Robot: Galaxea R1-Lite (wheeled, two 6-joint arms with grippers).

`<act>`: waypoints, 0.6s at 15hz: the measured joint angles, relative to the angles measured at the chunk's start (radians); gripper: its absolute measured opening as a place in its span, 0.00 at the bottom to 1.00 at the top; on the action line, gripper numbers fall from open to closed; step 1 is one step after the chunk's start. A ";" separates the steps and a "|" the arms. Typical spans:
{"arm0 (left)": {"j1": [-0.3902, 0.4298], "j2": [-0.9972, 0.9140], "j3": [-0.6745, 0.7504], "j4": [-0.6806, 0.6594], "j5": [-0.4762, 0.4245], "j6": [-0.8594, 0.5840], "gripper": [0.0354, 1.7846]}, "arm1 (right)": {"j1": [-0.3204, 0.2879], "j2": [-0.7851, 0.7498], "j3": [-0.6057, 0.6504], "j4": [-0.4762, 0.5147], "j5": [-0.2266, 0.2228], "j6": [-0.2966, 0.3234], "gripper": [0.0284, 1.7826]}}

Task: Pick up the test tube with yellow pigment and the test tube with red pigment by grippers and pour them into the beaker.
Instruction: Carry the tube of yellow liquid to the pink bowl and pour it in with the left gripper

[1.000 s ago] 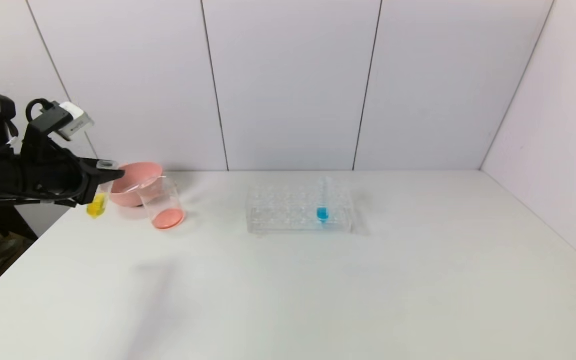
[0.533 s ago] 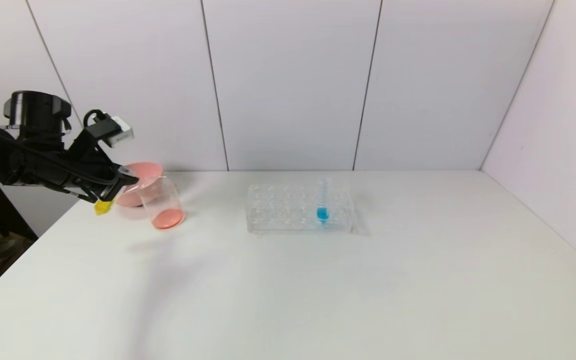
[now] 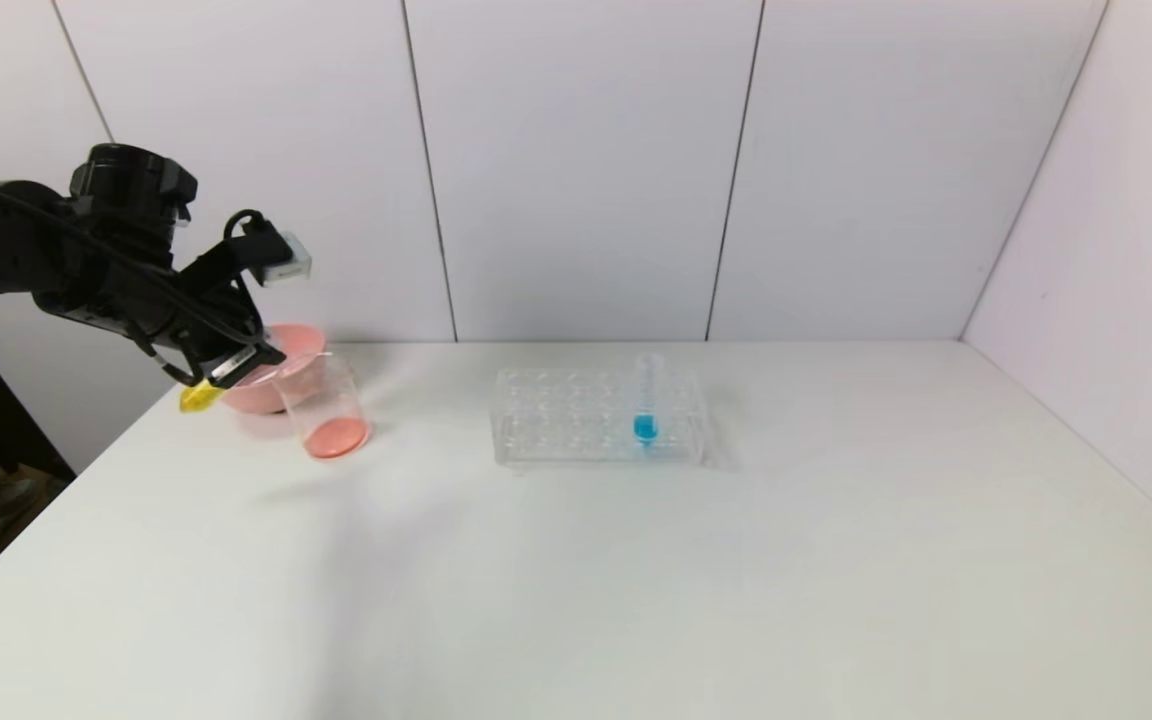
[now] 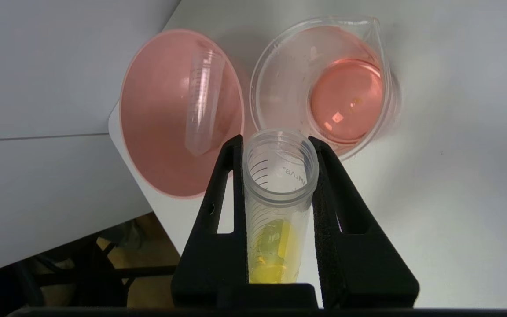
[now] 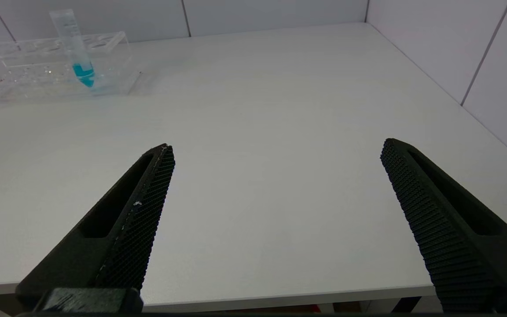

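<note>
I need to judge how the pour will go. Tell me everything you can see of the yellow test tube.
The test tube with yellow pigment is a clear plastic tube with printed graduation marks and an open, uncapped mouth. Yellow liquid sits at its rounded bottom. The left gripper is shut on it just below the rim, one finger on each side. It hangs tilted above the table, mouth toward the beaker, touching neither it nor the pink bowl.

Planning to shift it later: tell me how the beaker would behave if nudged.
The beaker is clear and thin-walled, probably light. It holds only shallow red liquid, so a push would likely slide it on the smooth table. It stands taller than it is wide, so a high nudge might tip it toward the pink bowl.
</note>
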 joint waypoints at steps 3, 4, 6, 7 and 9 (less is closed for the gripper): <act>-0.036 0.014 -0.088 0.125 0.111 0.034 0.23 | 0.000 0.000 0.000 0.000 0.000 0.000 0.96; -0.045 0.021 -0.112 0.154 0.142 0.040 0.23 | 0.000 0.000 0.000 0.000 0.000 0.000 0.96; -0.054 0.035 -0.153 0.199 0.200 0.058 0.23 | 0.000 0.000 0.000 0.000 0.000 0.000 0.96; -0.056 0.042 -0.178 0.225 0.223 0.066 0.23 | 0.000 0.000 0.000 0.000 0.000 0.000 0.96; -0.060 0.062 -0.244 0.291 0.251 0.076 0.23 | 0.000 0.000 0.000 0.000 0.000 0.000 0.96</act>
